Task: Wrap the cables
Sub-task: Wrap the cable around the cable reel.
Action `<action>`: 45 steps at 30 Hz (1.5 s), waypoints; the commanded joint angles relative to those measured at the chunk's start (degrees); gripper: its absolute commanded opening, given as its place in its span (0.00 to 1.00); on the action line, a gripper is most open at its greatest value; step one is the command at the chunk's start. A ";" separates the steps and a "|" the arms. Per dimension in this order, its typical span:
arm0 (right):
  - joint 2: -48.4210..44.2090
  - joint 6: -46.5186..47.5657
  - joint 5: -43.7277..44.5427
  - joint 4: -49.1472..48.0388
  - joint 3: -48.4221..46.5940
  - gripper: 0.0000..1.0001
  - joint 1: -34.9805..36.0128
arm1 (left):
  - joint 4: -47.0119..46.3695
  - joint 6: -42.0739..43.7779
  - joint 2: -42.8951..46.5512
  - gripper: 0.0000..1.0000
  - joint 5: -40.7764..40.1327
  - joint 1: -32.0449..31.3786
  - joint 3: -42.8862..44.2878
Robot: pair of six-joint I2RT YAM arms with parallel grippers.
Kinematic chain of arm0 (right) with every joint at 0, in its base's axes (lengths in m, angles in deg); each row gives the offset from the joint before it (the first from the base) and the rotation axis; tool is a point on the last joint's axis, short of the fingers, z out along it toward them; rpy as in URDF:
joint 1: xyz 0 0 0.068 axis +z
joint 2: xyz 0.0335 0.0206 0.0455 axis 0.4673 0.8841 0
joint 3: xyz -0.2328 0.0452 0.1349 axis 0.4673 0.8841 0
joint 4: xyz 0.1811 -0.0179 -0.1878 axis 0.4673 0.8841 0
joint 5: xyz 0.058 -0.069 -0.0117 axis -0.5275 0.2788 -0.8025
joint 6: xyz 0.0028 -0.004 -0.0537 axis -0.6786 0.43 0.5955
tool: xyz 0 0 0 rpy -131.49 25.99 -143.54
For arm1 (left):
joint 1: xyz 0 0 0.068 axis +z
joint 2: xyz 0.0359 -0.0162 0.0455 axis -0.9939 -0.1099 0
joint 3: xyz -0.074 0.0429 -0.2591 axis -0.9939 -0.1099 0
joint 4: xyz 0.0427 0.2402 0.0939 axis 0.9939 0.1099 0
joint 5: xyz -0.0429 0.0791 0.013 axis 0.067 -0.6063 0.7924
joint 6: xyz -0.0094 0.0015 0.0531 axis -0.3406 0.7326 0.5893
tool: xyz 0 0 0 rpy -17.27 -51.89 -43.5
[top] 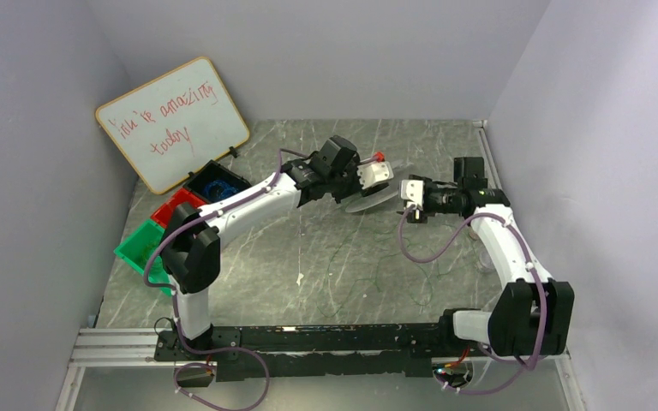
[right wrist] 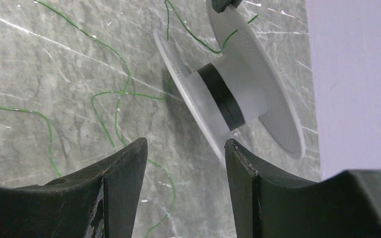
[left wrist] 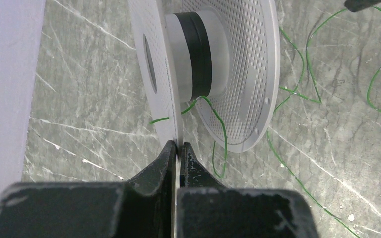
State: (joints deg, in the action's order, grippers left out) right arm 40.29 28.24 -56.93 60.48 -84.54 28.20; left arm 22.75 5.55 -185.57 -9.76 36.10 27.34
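Pale lavender walls (top: 308, 51) on three sides; grey marbled table (top: 326, 257); whiteboard (top: 171, 120) leaning back-left.

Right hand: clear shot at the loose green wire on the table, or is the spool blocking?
Probably yes. The right hand is open, and loose green wire lies on the table ahead of it; the spool, pinched at its flange by the left hand, sits off to one side.

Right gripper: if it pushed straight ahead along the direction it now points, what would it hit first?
Most likely the near flange of the clear spool, just ahead of the open right gripper. The loose green cable lies left of that line on the table; depth is unclear.
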 commanded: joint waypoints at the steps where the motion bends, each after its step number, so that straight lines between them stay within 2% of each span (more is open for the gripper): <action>1: 1.65 6.32 -3.15 3.16 -4.82 0.62 -0.16 | 0.93 0.52 3.01 0.02 3.48 -0.09 -0.48; 9: 4.01 8.15 1.37 0.26 -3.93 0.64 2.06 | 1.46 0.64 2.69 0.02 3.75 -0.07 0.04; 13: 7.13 7.74 3.75 0.35 -5.29 0.62 3.43 | 1.56 0.76 2.59 0.03 3.95 -0.05 0.11; 14: 7.99 7.71 4.43 0.68 -5.69 0.59 3.87 | 1.57 0.86 2.59 0.03 4.03 -0.07 0.13; 17: 9.83 8.37 6.10 2.79 -7.26 0.42 5.13 | 1.66 1.06 2.70 0.02 4.04 -0.05 0.04; 21: 10.32 8.08 6.50 4.20 -8.35 0.00 6.01 | 1.75 1.14 2.87 0.03 4.33 -0.12 -0.15; 26: 8.49 8.11 6.53 4.43 -7.48 0.00 6.36 | 2.00 0.88 3.89 0.03 3.83 -0.10 -0.08; 28: 7.42 8.08 6.28 4.69 -6.97 0.00 6.37 | 2.22 1.18 5.15 0.11 3.34 0.03 -0.15; 32: 5.85 6.82 5.78 4.53 -5.71 0.00 6.38 | 3.17 1.76 8.67 0.47 3.31 0.41 -0.12; 34: 5.42 5.98 5.23 4.53 -5.41 0.00 6.39 | 4.26 2.32 9.79 0.56 3.88 0.48 0.66; 37: 5.20 5.66 4.17 5.48 -5.52 0.00 6.42 | 6.77 3.04 10.93 0.61 6.79 0.62 2.51; 41: 4.68 5.42 2.08 7.13 -5.77 0.00 6.37 | 10.89 2.40 10.09 0.63 17.77 1.42 7.02; 45: 4.61 5.07 0.06 9.21 -6.71 0.00 6.39 | 12.26 0.11 6.66 0.65 24.46 1.50 11.39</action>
State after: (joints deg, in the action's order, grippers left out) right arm 46.81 34.10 -51.19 66.16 -90.05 34.69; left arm 32.69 7.73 -176.80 4.03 37.28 33.35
